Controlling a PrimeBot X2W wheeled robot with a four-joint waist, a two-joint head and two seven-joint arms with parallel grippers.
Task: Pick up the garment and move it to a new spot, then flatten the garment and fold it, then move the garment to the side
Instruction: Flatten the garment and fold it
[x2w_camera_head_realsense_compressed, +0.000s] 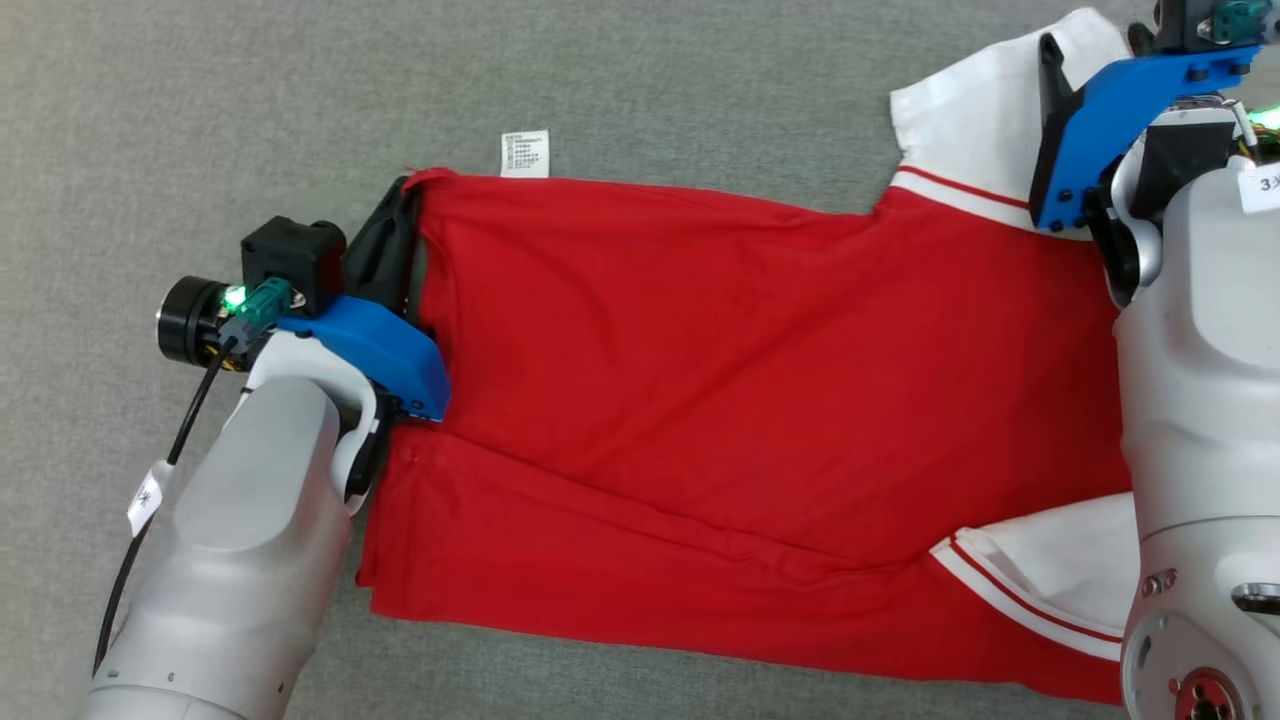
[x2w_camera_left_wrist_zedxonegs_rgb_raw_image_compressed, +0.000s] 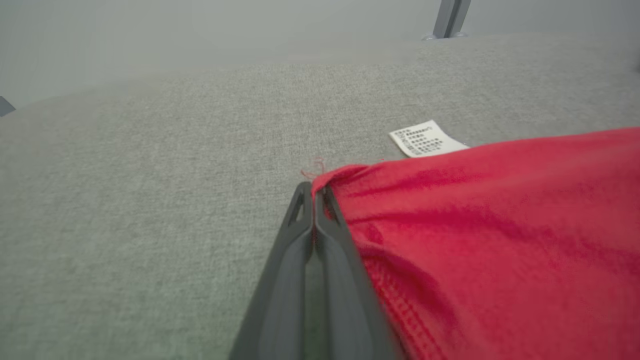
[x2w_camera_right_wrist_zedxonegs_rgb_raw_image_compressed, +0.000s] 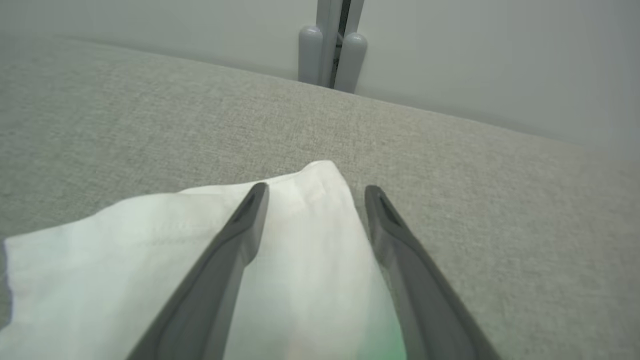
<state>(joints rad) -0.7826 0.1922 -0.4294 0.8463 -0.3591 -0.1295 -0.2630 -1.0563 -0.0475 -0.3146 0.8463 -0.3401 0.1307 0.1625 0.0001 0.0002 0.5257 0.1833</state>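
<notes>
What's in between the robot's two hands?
The red body of the garment, seen in the head view, lies between the left gripper, shut on its hem corner, and the open right gripper over its white sleeve.

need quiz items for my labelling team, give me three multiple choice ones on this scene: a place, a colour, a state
1. Where does the small white label lie? A on the grey woven surface, at the red cloth shirt's edge B on a sleeve C between gripper fingers
2. What colour are the shirt's sleeves? A black B white C blue
3. The right gripper is: A shut B open C hidden
Key: 1 A, it lies flat on grey beside red cloth; 2 B, both show white; 3 B, a gap parts its fingers.
</notes>
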